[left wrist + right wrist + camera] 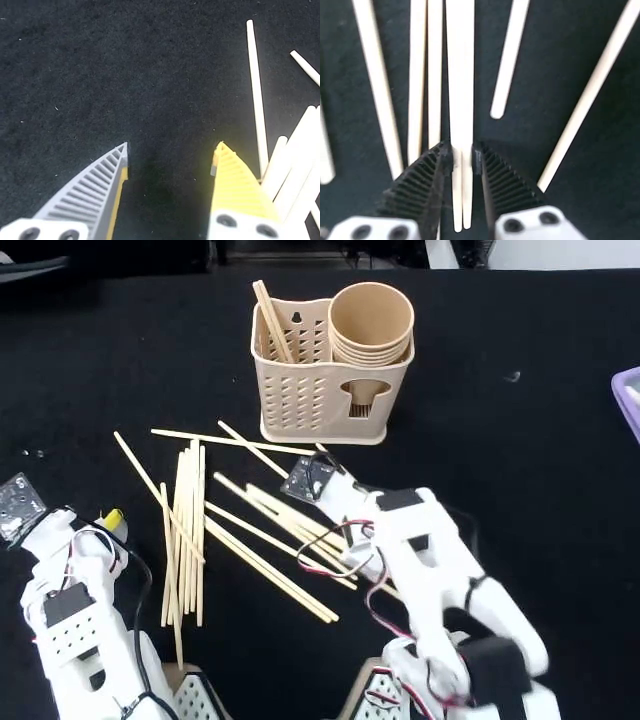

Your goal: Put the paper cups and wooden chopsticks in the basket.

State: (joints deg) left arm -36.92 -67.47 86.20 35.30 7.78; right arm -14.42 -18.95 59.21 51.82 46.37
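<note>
— Wooden sticks: is anything clamped by the right gripper?
— A pair of chopsticks is pinched between its narrowed black fingers. The two are laid side by side and run on past the fingertips. More loose chopsticks are seen flat on the black cloth on both sides of the jaws.
— And the left gripper?
— It is spread wide, and nothing but bare cloth is seen between its fingers. Some of the loose chopsticks are seen just beside its yellow finger, on the outer side.
— Where is the basket placed?
— Well beyond the right gripper's fingertips, upright. The paper cups are stacked in one compartment, and leaning chopsticks are held in the other.
</note>
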